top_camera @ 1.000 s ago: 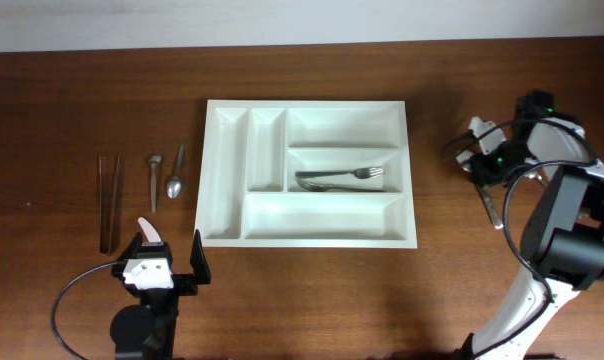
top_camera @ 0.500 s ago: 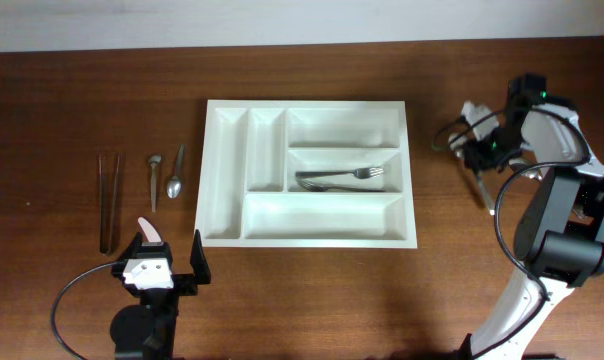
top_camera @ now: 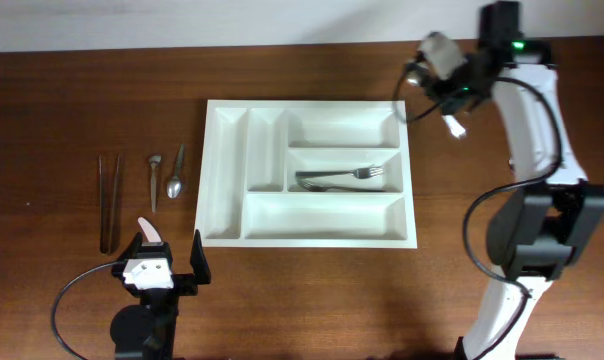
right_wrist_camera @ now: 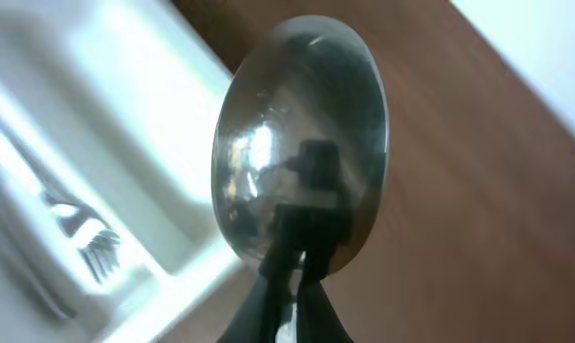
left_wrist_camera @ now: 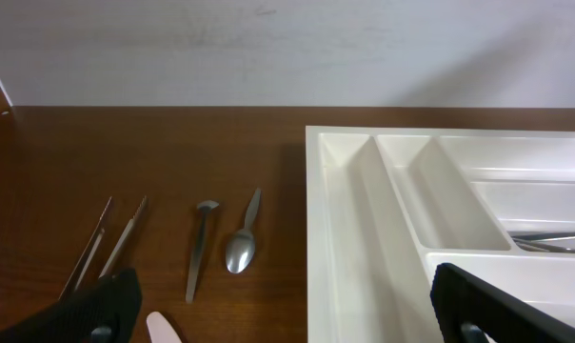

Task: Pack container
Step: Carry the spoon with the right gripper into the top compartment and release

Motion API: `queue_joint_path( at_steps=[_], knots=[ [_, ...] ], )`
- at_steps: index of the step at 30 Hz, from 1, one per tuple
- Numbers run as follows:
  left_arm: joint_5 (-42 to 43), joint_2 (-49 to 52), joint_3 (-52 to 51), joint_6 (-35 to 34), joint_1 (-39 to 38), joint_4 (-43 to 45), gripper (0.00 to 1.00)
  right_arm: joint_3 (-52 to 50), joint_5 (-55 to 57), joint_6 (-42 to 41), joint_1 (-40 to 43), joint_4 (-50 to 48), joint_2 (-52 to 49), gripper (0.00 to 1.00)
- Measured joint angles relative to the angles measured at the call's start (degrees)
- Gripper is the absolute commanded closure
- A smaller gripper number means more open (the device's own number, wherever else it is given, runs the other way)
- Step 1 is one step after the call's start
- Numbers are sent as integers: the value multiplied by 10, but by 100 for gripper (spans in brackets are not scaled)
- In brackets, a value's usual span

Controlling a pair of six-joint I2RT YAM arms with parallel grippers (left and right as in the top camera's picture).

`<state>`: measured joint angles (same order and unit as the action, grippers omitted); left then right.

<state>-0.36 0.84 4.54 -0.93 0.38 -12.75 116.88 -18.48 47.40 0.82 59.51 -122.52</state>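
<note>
The right end effector [top_camera: 452, 100] has swung from the right side of the frame to the upper right. It now hangs just off the top right corner of the white cutlery tray [top_camera: 322, 215], which lies at the middle of the surface [top_camera: 72, 100]. It is clamped on a spoon [right_wrist_camera: 302, 186], whose bowl fills the wrist view above the tray edge. A fork [top_camera: 340, 178] already lies in the middle long compartment. This looks like the carry stage, with the drop still to come. The left end effector [top_camera: 172, 243] sits at lower left, fingers apart, holding nothing.
</note>
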Motion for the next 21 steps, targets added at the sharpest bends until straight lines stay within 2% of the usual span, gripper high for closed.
queue_joint_path(
  at_steps=[8,21],
  knots=[
    [0,0,0,0,0,0,1,0,-11,159,-111,-2,-1,96],
    [0,0,0,0,0,0,1,0,-11,206,-140,-25,-85,95]
  ],
)
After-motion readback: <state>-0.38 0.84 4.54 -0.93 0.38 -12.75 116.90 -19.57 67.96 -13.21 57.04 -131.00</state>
